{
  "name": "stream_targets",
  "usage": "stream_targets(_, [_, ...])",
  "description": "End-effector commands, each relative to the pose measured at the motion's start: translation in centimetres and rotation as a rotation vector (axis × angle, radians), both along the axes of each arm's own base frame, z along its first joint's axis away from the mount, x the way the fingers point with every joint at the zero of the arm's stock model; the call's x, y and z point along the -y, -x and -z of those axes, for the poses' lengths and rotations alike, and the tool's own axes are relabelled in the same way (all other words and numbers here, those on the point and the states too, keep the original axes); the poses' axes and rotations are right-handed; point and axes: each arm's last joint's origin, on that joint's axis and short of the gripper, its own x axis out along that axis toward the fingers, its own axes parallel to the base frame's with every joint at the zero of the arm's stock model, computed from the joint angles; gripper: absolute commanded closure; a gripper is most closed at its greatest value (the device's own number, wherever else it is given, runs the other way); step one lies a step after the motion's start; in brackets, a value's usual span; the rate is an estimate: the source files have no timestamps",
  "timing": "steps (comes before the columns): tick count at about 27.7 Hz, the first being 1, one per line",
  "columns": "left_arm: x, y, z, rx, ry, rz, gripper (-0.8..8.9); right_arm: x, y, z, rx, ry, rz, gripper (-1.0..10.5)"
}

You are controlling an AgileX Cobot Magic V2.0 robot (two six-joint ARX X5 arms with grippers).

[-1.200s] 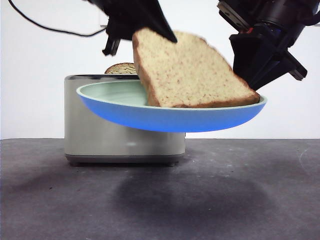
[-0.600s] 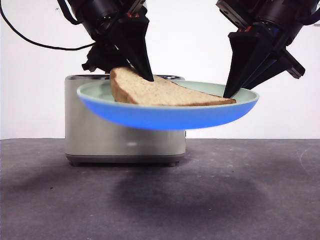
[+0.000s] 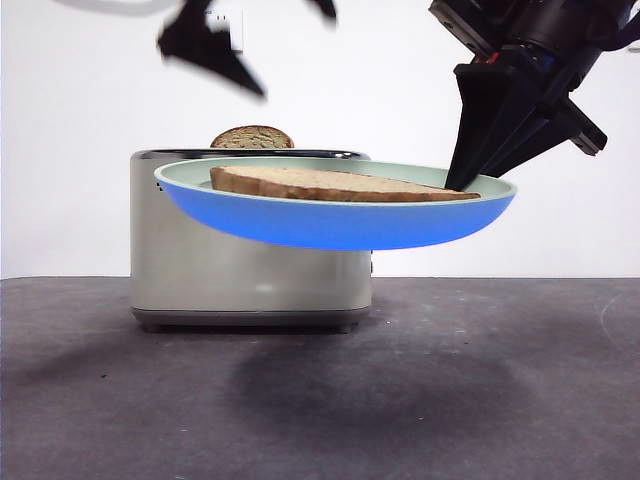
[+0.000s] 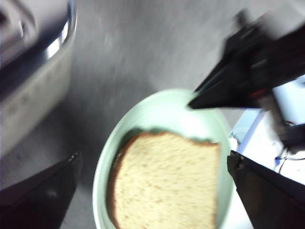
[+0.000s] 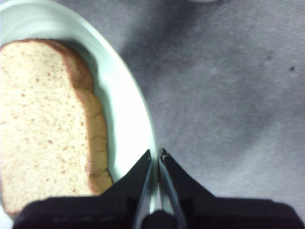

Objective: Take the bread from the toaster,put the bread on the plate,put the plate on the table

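Bread [image 3: 340,184] lies flat in the plate [image 3: 330,222], crust showing along the near edge in the front view. The plate hangs in the air above the table [image 3: 320,400], slightly tilted, in front of the toaster's [image 3: 250,270] upper part and not touching the tabletop. The right gripper [image 5: 156,157] pinches the plate's rim, jaws closed on it from either side; in the front view it comes down onto the rim on the side away from the toaster. The left gripper [image 4: 152,167] is above the plate with its jaws spread wide and nothing between them; its view is blurred. A second slice [image 3: 251,137] shows only its domed top above the toaster's chrome rim.
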Motion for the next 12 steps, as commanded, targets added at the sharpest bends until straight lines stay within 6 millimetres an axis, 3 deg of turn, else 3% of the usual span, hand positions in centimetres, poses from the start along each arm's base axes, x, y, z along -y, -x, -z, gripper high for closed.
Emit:
stream_targets(1, [-0.7,1.7,-3.1,0.080,0.052,0.009,2.73,0.2,-0.1,-0.3,0.037,0.028,0.020,9.6])
stream_targets(3, [-1.7,3.2,-5.5,0.153,0.097,0.010,2.74,0.4,-0.2,-0.3,0.037,0.029,0.028,9.6])
stream_targets(7, [-5.6,9.3,-10.6,0.341,0.206,0.005,2.79,1.7,-0.8,-0.3,0.044,0.035,0.065,9.6])
stream_targets(12, [-10.7,17.4,-13.9,0.512,0.314,0.005,2.79,4.2,-1.7,-0.2,0.046,0.041,0.146,9.6])
